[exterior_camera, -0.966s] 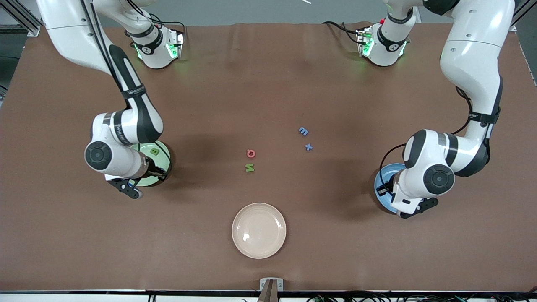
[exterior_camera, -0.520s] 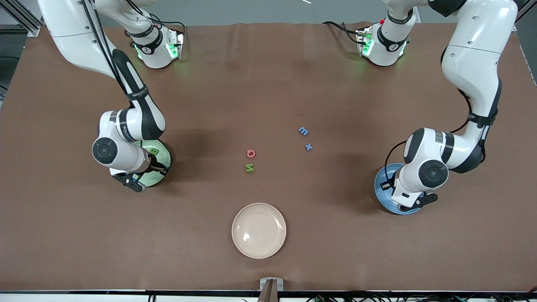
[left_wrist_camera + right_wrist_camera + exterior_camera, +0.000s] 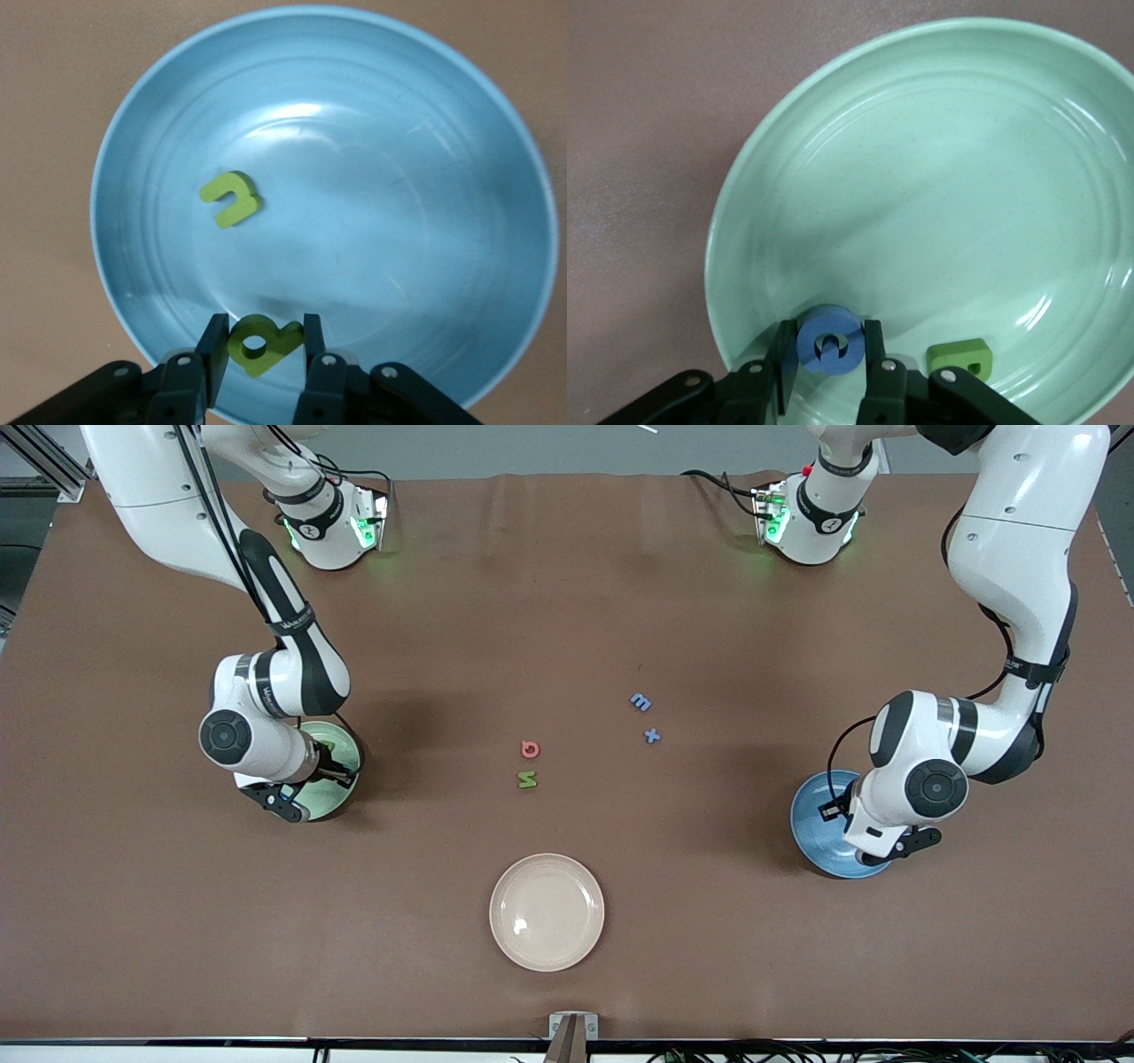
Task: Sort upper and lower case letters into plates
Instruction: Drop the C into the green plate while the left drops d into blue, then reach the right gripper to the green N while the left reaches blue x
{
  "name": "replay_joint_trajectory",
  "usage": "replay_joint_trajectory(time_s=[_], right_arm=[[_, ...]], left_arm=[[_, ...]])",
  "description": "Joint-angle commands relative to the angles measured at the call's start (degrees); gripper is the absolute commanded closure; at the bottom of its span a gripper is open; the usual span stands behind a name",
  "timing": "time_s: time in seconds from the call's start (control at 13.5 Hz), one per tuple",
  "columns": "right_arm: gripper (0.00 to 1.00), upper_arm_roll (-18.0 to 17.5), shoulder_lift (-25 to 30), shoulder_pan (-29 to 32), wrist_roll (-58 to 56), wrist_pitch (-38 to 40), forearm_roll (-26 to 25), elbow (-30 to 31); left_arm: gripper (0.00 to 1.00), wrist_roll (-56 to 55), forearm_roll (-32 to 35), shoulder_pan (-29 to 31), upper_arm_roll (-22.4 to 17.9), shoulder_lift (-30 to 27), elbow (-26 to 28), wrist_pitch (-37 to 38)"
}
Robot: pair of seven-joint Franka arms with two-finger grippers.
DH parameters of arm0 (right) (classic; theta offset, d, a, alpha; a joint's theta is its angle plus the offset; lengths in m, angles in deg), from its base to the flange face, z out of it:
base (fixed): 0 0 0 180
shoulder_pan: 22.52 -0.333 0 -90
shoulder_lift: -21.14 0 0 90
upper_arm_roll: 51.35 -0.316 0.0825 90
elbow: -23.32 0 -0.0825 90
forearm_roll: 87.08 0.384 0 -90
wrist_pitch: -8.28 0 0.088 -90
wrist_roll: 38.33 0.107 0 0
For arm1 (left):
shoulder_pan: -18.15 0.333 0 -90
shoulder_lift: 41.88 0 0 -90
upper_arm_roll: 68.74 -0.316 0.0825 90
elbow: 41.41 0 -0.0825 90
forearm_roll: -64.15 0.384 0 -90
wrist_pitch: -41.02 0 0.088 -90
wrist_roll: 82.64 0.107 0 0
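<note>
In the left wrist view my left gripper (image 3: 263,329) is shut on a green p (image 3: 282,341) just over the rim side of the blue plate (image 3: 399,221). A green n (image 3: 229,197) lies in that plate. My right gripper (image 3: 828,332) is shut on a blue Q (image 3: 829,320) over the edge of the light green plate (image 3: 939,195), where a green B (image 3: 959,357) lies. On the bare table sit a red round letter (image 3: 530,749), a green N (image 3: 528,780), a blue m (image 3: 640,702) and a blue x (image 3: 652,735).
A cream-beige plate (image 3: 547,911) stands nearer the front camera than the loose letters. The light green plate (image 3: 341,784) is at the right arm's end, the blue plate (image 3: 819,837) at the left arm's end, each partly under its arm's wrist.
The right wrist has shifted over the green plate and now partly hides the green B in the front view. The left wrist has drifted toward its table end, uncovering more blue plate. Both grips are unchanged.
</note>
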State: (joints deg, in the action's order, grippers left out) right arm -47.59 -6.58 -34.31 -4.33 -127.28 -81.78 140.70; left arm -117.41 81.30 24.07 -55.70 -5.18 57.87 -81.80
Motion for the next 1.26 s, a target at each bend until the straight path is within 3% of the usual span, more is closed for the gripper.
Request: replay_joint_trajectory(time_s=[0.0,0.22,0.37,0.45,0.52,0.59,0.89,1.19], right_arm=[[0.00,-0.69,3.20,2.30,-2.62,0.12,-0.74,2.07],[0.00,-0.86,4.35,0.99,-0.35,9.66,-0.13,-4.31],[0.00,-1.21,3.74,-2.95,9.10,10.94,0.14,-7.85],[0.00,-1.21,3.47,-6.45,14.38,10.24,0.40,-8.91],[0.00,-1.21,1.73,-9.71,19.91,7.88,0.41,-10.22],[0.00,-1.21,-0.29,-12.00,24.14,5.25,0.41,-11.54],[0.00,-1.21,-9.08,-18.95,39.00,3.29,0.41,-20.49],[0.03,-1.12,-14.80,-22.74,54.56,3.20,-0.29,-26.48]], left_arm=[[0.87,3.64,1.22,1.99,0.22,-2.60,2.67,-0.85],[0.87,5.15,4.73,4.27,0.49,-1.99,2.49,-2.16],[0.85,5.24,5.00,4.45,0.49,-1.55,2.50,-3.22],[0.73,5.24,5.00,4.45,0.40,-1.46,2.41,-3.22],[0.33,5.24,5.00,4.45,0.49,-1.46,2.41,-3.22],[0.00,4.97,4.91,4.45,0.49,-1.55,2.41,-3.22],[0.00,3.74,4.30,3.49,1.36,-3.47,2.14,-2.34],[0.00,-5.63,2.36,3.93,7.58,-5.85,2.50,-0.33]])
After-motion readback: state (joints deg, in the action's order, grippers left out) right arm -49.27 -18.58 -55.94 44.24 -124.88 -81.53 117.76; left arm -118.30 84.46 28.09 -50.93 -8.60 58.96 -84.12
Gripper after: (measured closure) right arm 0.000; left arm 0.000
